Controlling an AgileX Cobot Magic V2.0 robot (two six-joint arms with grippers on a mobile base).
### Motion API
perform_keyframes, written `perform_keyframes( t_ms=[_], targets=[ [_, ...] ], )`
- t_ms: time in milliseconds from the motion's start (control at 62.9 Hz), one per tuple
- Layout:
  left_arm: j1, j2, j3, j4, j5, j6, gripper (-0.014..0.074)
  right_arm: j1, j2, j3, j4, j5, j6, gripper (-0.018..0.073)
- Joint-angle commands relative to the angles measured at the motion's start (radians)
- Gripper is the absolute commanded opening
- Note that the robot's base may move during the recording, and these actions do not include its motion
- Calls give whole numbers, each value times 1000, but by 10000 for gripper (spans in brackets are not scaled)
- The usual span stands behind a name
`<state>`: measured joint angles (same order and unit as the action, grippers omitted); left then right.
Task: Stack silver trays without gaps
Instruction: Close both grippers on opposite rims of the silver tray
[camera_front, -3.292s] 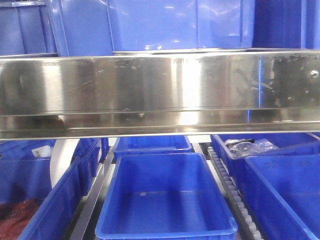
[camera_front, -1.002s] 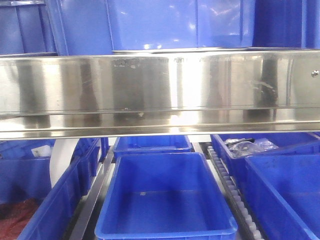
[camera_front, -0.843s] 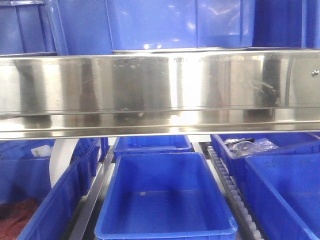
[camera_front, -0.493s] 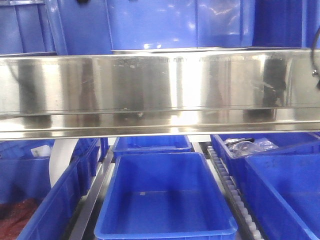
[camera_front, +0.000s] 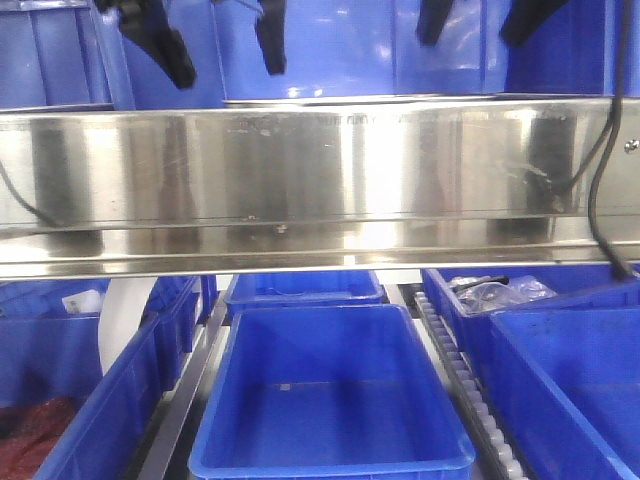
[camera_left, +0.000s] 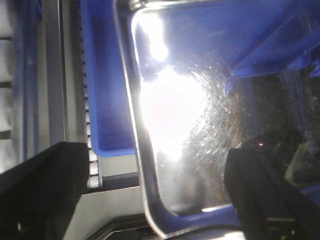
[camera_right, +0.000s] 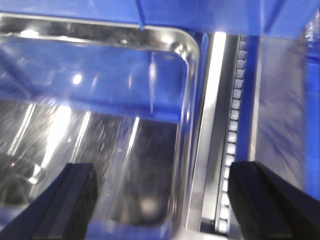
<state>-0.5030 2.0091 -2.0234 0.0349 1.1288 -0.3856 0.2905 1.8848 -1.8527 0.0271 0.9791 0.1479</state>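
The largest element in the front view was the long reflective stainless-steel shelf band (camera_front: 320, 180), with deep blue plastic bins (camera_front: 330, 400) ranged below and above it. The shallow rectangular silver tray of shiny stainless steel (camera_left: 175, 100) was located on the upper level, where it appeared to be seated in one of the blue bins. Its rolled rim and one rounded corner were shown in the left wrist view, and an opposite rim and corner (camera_right: 192, 100) in the right wrist view. Whether a second tray lay beneath it could not be determined. The left gripper (camera_front: 230, 72) was held with its jaws spread wide and nothing between them, and was positioned above the tray's edge (camera_left: 155, 150). The right gripper (camera_front: 468, 40) was likewise released and empty, and was positioned over the other edge (camera_right: 162, 167), next to a roller track (camera_right: 232, 125). A black cable (camera_front: 600, 150) was seen hanging across the band at the right. The step in hand was judged to be the two-handed approach before the grasp. For the next move, each gripper would need to be lowered until one finger stood inside the rim and one outside it, then both closed together. The tray would have to be kept level so that it could nest squarely.
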Motion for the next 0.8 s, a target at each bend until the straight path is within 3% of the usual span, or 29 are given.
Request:
perform_keyframes(
  t_ms=[0,779],
  targets=[
    [0,-38,-36,-2,-50,-10,455,-5,-29,-33,-13,-66,-5,622],
    [22,-13,-36,-13,-110,-10,454,-35,55,-33,-10,-104,-5,622]
  ],
)
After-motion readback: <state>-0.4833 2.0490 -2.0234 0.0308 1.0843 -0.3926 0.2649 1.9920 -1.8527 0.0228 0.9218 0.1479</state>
